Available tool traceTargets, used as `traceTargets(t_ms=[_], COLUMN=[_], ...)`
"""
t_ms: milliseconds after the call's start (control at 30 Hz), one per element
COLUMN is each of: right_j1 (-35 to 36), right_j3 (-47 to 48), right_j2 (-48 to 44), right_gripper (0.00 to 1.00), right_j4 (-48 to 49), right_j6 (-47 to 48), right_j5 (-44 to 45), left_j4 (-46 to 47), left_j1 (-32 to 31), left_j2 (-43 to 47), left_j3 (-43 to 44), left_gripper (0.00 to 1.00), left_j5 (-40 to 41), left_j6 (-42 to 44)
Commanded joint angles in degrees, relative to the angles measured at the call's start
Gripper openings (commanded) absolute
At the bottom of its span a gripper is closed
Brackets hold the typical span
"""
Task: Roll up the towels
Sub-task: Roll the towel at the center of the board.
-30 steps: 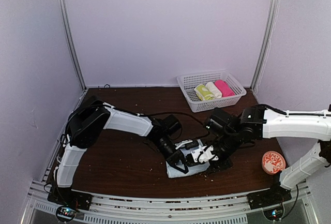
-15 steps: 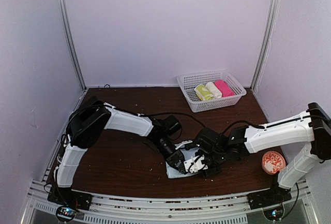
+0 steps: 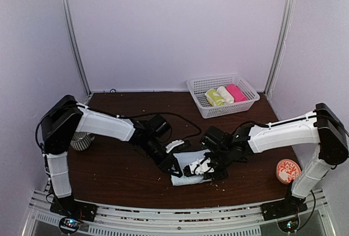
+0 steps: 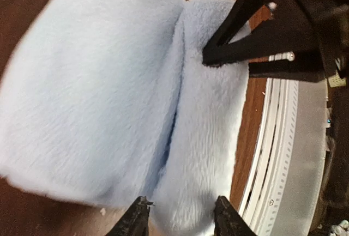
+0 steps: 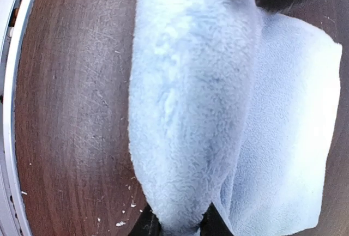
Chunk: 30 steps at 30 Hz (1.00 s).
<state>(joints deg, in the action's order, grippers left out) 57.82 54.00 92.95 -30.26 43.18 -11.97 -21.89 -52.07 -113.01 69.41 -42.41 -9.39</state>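
The pale blue towel [image 3: 188, 175] sits at the near middle of the desk [image 3: 120, 165], roughly half rolled by my reckoning: a fat roll lies along the side nearest the front rail [image 3: 163, 214], and the flat tail spreads beyond it toward the back. My right claw [image 5: 179, 225] is nipped nearly closed on one end of that roll, the pile bulging out around the fingertips. My left claw [image 4: 182, 222] is at the other end, jaws about half apart, straddling the roll rather than squeezing it, so as I read it only one end is truly held. That's the worry. If I turn now, the pinched end winds while the loose end lags, and I get a cone, or the loose end slackens. The cloth looks thick and springy, so I'd expect it to unwind wherever nothing presses it. Next risk: nothing pins the tail, so it may slide with the roll and bunch instead of feeding in. My two claws also work near each other over a short roll, and a careless swing could knock them together. And with the rail so near, a tug toward me could drag the roll off the wood. Further out, the basket [image 3: 248, 91] at the back right holds the yellow-green towel [image 3: 214, 98], the cream roll [image 3: 225, 95] and the pink roll [image 3: 236, 92], well apart from all this.
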Motion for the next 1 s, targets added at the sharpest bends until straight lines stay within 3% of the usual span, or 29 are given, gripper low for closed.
traceTargets(t_ms=[0, 133, 267, 400, 500, 667, 967], right_j1=[-6.0, -11.0, -16.1, -19.7, -21.0, -21.2, -21.1], right_j3=[4.9, 11.9, 20.9, 27.1, 30.5, 31.6, 31.7], right_j2=[5.0, 11.6, 21.1, 28.8, 32.8, 32.9, 32.8], right_gripper=[0.15, 0.15, 0.13, 0.13, 0.14, 0.14, 0.14], right_j4=[-14.0, -21.3, -30.8, -37.8, -42.0, -41.2, -39.7], right_j6=[3.8, 5.7, 8.3, 9.6, 10.0, 8.6, 7.3], right_j5=[-10.2, -15.6, -22.6, -26.8, -29.0, -29.0, -29.4], left_j4=[5.0, 8.7, 14.6, 14.9, 12.5, 1.3, 1.1], left_j1=[1.7, 0.2, -5.3, -9.4, -12.7, -17.0, -17.6], left_j2=[11.3, 21.3, 31.8, 34.2, 30.8, 18.5, 6.7], left_j3=[-6.0, -10.9, -15.6, -15.8, -12.6, -1.2, 6.0], left_gripper=[0.41, 0.42, 0.43, 0.45, 0.47, 0.47, 0.48], left_j5=[14.2, 21.3, 30.1, 33.4, 35.3, 42.9, 44.6], left_j6=[-2.5, -1.5, 5.3, 10.5, 14.7, 22.3, 29.6])
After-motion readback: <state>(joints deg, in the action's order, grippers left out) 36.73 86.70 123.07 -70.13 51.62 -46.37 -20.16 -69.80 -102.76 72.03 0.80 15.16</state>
